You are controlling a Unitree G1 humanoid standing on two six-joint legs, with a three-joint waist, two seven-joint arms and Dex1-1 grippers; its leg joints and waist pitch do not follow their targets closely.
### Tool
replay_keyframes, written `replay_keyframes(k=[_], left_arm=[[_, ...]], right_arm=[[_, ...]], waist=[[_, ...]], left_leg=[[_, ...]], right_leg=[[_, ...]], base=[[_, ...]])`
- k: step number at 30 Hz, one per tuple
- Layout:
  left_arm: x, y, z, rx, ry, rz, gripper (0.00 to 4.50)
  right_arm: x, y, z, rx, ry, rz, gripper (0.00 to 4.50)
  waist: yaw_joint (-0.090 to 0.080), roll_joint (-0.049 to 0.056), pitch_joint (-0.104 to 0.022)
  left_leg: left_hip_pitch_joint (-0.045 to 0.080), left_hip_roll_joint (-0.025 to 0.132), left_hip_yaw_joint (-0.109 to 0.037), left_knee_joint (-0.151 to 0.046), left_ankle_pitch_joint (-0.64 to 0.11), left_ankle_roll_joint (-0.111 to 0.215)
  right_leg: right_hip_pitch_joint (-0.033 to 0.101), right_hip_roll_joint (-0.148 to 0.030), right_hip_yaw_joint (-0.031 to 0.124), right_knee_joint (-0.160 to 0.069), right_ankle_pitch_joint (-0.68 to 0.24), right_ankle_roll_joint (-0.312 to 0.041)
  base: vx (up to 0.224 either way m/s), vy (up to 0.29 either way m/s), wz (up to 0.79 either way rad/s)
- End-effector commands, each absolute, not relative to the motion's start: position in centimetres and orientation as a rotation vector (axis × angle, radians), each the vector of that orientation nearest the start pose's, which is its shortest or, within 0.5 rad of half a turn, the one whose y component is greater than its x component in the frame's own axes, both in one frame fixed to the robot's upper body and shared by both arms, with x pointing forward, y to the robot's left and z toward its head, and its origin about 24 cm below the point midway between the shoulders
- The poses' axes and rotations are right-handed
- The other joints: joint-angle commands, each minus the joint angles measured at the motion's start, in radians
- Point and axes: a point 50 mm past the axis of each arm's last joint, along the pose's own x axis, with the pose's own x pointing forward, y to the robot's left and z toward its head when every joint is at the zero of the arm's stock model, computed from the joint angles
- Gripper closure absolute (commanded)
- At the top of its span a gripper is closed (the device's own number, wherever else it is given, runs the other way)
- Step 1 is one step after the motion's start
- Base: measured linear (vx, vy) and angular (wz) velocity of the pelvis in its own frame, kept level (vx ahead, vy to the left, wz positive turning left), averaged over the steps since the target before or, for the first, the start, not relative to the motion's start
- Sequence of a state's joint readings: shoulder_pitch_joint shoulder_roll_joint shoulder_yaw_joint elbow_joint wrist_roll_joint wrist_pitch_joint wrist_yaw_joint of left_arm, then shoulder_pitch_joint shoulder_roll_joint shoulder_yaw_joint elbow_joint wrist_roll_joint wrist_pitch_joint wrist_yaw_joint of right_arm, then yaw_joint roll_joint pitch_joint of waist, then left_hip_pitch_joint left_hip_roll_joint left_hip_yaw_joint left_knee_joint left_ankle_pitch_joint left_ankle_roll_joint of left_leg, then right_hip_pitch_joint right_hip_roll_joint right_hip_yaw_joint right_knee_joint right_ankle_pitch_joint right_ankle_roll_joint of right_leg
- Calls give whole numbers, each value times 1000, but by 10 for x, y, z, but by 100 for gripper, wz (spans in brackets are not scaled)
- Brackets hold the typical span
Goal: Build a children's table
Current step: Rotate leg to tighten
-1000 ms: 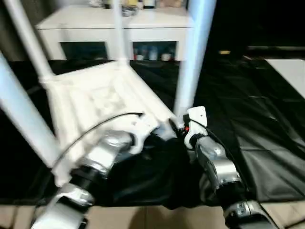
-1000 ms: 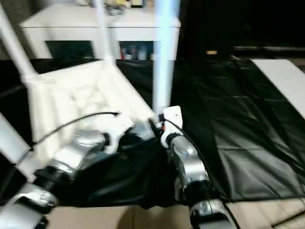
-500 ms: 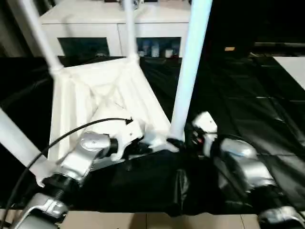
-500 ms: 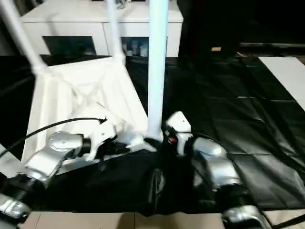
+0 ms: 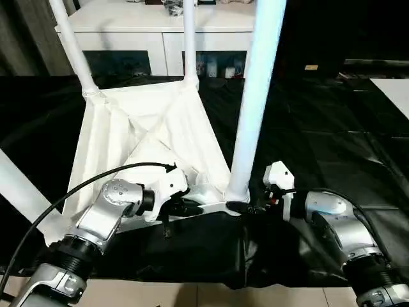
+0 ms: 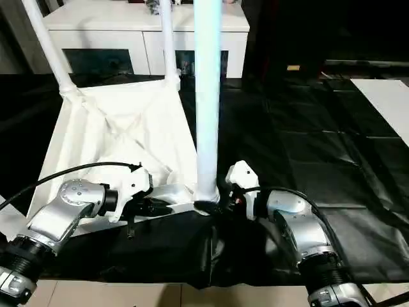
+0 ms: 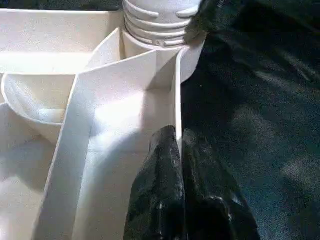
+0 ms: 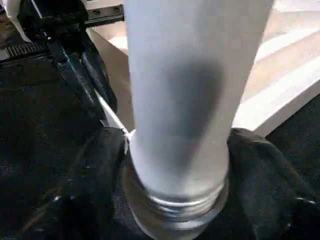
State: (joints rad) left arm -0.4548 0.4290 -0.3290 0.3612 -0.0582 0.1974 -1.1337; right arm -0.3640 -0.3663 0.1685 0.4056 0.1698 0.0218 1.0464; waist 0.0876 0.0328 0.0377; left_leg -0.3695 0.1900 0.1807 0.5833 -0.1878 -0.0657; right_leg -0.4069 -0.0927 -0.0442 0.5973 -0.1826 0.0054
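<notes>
Both forearms are swinging outward versus a second ago. Left gripper [image 7: 177,150] is pinching tabletop [image 5: 147,128] rim on the black sheet [image 5: 332,134]; right gripper [image 8: 175,165] is straddling upright near leg [image 5: 252,109] base, closer arm, axis near horizontal.

white tabletop [image 5: 147,134] and white legs [image 5: 255,96] on black sheeting [image 5: 332,128]; silver forearms, black jaws.

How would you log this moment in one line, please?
left gripper: shut on tabletop rim | right gripper: around near leg base | leg in corner socket
</notes>
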Motion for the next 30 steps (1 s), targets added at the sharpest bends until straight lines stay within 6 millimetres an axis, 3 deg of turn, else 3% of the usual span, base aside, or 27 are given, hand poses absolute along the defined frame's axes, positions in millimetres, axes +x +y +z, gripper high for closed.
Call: replay_keyframes(k=[1, 8, 11, 14, 15, 18, 20, 22, 25, 26, 27, 30], left_arm=[[291, 128, 50, 329, 406, -1331, 450], [289, 130, 47, 332, 434, -1333, 450], [291, 132, 41, 349, 474, -1283, 450], [302, 130, 33, 325, 495, -1122, 450], [311, 124, 31, 310, 482, -1006, 450], [320, 118, 29, 303, 467, -895, 450], [329, 107, 28, 264, 449, -764, 450], [331, 103, 28, 261, 440, -730, 450], [334, 94, 29, 277, 425, -712, 450], [335, 92, 29, 280, 419, -712, 450], [334, 88, 30, 304, 415, -753, 450], [329, 90, 27, 317, 457, -825, 450]], right_arm=[[286, -141, 42, -157, 227, 1204, 142], [290, -142, 38, -140, 229, 1133, 181], [299, -144, 32, -132, 241, 984, 186], [311, -142, 22, -102, 267, 747, 187], [315, -139, 14, -61, 300, 583, 187], [316, -135, 5, -31, 345, 432, 187], [316, -129, -7, -15, 401, 273, 187], [316, -124, -9, -12, 410, 253, 187], [316, -106, -8, -13, 399, 284, 187], [317, -101, -7, -6, 391, 297, 131], [317, -91, 1, 30, 337, 367, 131], [318, -90, 12, 68, 283, 446, 112]], waist=[[-1, -10, -59], [-2, -11, -59], [-8, -9, -54], [-25, -10, -44], [-34, -14, -43], [-39, -14, -40], [-39, -13, -37], [-41, -13, -41], [-39, -13, -43], [-40, -12, -43], [-38, -11, -44], [-34, -9, -47]], left_leg=[[9, 33, -4, -65, -164, 76], [9, 32, -3, -63, -160, 77], [8, 32, -5, -69, -197, 54], [12, 28, -8, -80, -294, 3], [13, 27, -12, -81, -320, -14], [17, 22, -16, -84, -356, -26], [25, 22, -17, -84, -390, -27], [24, 19, -23, -87, -403, -28], [22, 18, -21, -88, -399, -7], [22, 17, -21, -89, -404, -4], [20, 19, -23, -91, -402, -1], [15, 20, -23, -94, -388, 13]], right_leg=[[51, -41, 29, -51, -81, -259], [51, -41, 29, -50, -80, -261], [48, -42, 30, -56, -141, -252], [42, -41, 29, -73, -309, -210], [42, -44, 30, -80, -383, -178], [37, -43, 29, -90, -469, -139], [25, -43, 29, -102, -530, -113], [30, -46, 24, -108, -566, -84], [24, -42, 28, -108, -517, -83], [23, -42, 28, -109, -518, -83], [27, -43, 28, -108, -507, -84], [33, -44, 29, -105, -461, -88]], base=[[0, 0, 0], [0, 0, 0], [0, 0, 0], [0, 0, 0], [0, 0, 0], [0, 0, 0], [0, 0, 0], [0, 0, 0], [0, 0, 0], [0, 0, 0], [0, 0, 0], [0, 0, 0]])
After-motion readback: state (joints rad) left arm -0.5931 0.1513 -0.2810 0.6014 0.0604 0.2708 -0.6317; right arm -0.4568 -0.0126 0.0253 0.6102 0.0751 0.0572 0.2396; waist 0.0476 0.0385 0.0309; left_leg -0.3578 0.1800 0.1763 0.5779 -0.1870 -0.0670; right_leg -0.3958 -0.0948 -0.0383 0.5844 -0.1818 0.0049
